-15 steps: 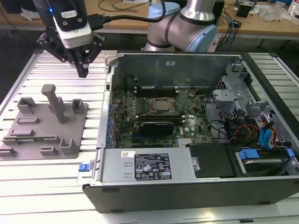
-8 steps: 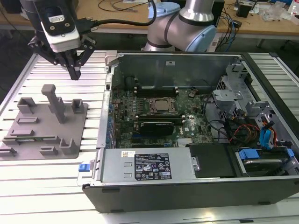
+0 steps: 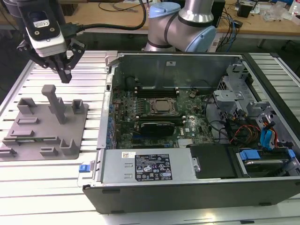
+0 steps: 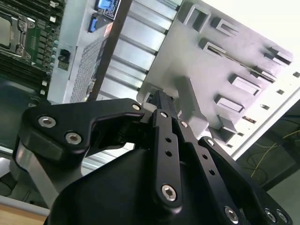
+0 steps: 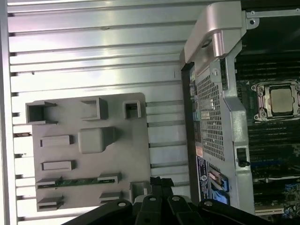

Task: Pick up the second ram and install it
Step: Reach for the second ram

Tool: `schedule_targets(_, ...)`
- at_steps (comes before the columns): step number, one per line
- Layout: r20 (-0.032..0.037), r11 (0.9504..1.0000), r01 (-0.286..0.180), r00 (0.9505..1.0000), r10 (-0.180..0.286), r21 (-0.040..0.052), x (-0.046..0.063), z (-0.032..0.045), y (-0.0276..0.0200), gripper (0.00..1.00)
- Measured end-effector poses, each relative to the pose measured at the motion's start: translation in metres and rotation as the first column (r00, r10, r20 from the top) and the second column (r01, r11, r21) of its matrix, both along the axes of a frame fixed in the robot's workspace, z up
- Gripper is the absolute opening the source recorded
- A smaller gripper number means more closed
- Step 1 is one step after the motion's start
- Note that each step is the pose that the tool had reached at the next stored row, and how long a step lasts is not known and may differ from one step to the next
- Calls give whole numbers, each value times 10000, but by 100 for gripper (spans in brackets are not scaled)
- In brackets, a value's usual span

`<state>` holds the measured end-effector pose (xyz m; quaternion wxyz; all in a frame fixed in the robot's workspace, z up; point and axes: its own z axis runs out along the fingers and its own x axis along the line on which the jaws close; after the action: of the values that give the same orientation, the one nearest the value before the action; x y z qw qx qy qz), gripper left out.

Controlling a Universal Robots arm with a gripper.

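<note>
Green and thin, the second ram (image 5: 70, 182), a long narrow circuit-board stick, seems to stand on edge in the grey moulded plastic tray (image 3: 47, 130) at the exterior view's left. It is likely light, stiff and fragile, best pinched across its flat faces at mid-length. The black two-fingered gripper (image 3: 66, 77) hangs pointing down over the tray's far side, fingers closed on nothing. The open black computer case (image 3: 187, 197) sits further right.

No print could be read. In the exterior view, a black label (image 3: 153, 169) with white marks and a small pale sticker (image 3: 125, 154) sat on the grey power-supply cover (image 3: 112, 166), at the lower centre of the frame. Their lettering was too small to make out.
</note>
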<state>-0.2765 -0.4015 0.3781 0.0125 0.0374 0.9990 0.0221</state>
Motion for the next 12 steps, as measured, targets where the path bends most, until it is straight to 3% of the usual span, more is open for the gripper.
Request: schedule_targets(12,-1,10000,-1,10000,1,0,-431,-106,-16,8)
